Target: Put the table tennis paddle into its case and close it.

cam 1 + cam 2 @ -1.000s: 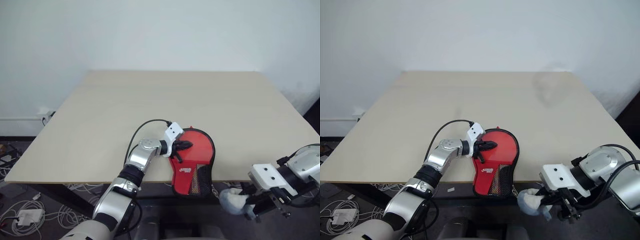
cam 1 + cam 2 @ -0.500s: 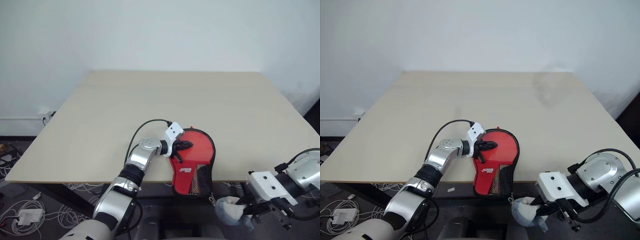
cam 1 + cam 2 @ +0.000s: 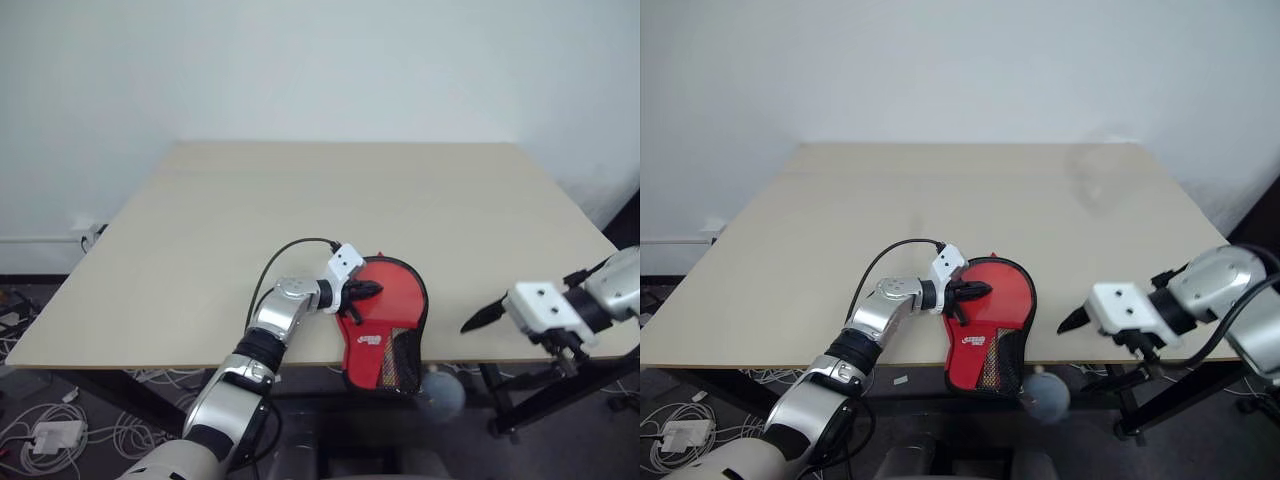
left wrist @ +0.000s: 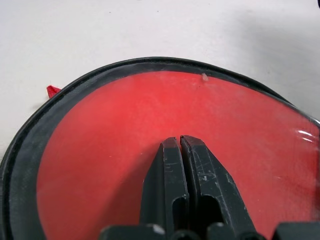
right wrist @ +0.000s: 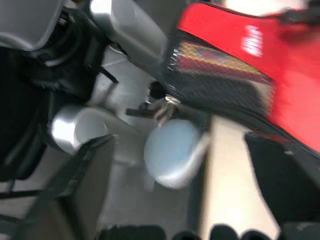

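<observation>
Left hand [image 3: 366, 291]: fingers shut, pressing on case [image 3: 395, 300] | right hand [image 3: 485, 316]: spread wide, empty

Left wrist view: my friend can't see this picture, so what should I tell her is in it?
Two black fingers of the left gripper, pressed shut together, rest on the red case. The round case has black zipper trim and lies on a pale table.
</observation>
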